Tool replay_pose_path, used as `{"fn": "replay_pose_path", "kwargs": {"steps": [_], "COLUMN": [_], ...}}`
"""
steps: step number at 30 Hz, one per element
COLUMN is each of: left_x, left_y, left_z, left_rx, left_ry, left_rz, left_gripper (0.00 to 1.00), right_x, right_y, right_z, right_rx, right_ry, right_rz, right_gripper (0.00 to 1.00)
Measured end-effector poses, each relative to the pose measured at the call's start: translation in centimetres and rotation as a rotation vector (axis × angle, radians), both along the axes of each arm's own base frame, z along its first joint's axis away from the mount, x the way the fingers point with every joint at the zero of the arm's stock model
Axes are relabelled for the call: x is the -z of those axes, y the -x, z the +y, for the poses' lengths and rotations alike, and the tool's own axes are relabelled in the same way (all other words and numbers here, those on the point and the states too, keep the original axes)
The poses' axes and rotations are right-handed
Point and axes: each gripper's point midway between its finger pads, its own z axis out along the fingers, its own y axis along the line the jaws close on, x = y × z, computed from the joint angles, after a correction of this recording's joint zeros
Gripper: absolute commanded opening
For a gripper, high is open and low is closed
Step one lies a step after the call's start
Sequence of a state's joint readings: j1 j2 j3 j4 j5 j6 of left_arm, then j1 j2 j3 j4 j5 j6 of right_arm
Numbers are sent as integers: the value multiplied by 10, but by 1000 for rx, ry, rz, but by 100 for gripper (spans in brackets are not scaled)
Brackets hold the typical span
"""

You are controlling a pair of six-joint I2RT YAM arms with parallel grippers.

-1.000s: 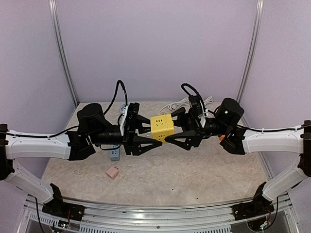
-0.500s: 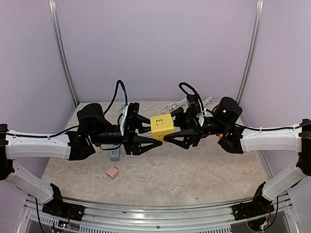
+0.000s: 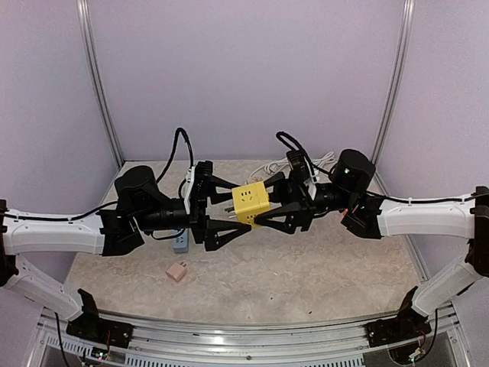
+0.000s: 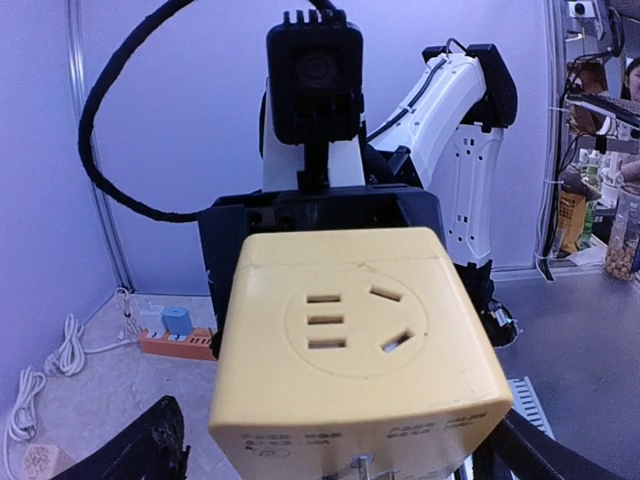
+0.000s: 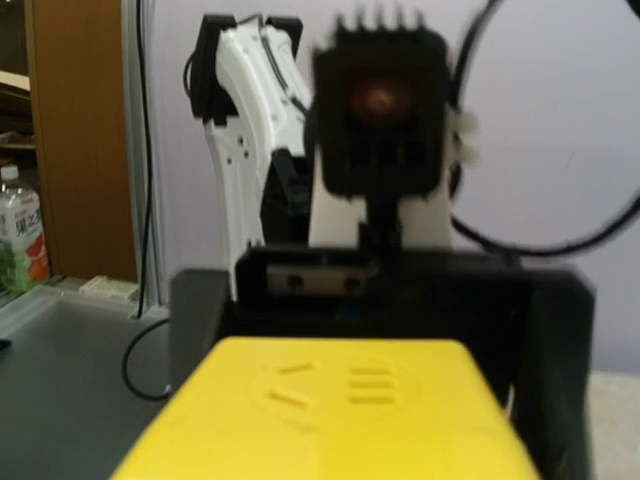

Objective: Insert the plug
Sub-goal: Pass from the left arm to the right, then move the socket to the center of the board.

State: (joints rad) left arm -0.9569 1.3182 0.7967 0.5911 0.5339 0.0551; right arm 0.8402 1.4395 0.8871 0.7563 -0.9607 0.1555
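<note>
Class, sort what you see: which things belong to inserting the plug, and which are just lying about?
Belonging to the job:
- yellow socket cube, held in the air by the right gripper
- probably the grey-blue power strip on the table

Lying about, it seems:
- pink adapter
- white cable at the back

Left end effector (image 3: 241,207) faces inward, spread wide; right end effector (image 3: 260,205) opposite, apparently clamped.

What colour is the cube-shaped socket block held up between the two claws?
The cube socket is yellow. It shows best in the left wrist view.
</note>
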Motion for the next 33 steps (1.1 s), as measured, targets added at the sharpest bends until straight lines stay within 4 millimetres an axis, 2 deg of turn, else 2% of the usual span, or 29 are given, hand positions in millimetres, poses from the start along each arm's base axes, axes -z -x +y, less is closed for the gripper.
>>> {"fn": "replay_pose_path", "kwargs": {"steps": [7, 11, 13, 17, 21, 26, 33], "left_x": [14, 15, 23, 69, 122, 185, 235], "left_y": [-12, -48, -71, -127, -169, -179, -198], "left_z": [41, 73, 91, 139, 186, 207, 217], "left_rx": [-218, -495, -641, -988, -1270, -1440, -1550], "left_ry": [10, 31, 23, -72, -162, -303, -425], "left_rz": [55, 131, 192, 408, 638, 806, 912], "left_gripper": [99, 99, 99, 99, 99, 98, 87], "right_x": [11, 14, 16, 17, 19, 23, 23], "right_y": [-13, -30, -41, -59, -68, -75, -79], "right_z": [-7, -13, -14, -16, -18, -21, -28], "right_rx": [50, 122, 167, 252, 305, 359, 412], "right_ry": [62, 85, 104, 135, 158, 183, 204], "right_rz": [28, 38, 48, 54, 68, 86, 85], "right_gripper": [12, 9, 9, 5, 2, 0, 0]}}
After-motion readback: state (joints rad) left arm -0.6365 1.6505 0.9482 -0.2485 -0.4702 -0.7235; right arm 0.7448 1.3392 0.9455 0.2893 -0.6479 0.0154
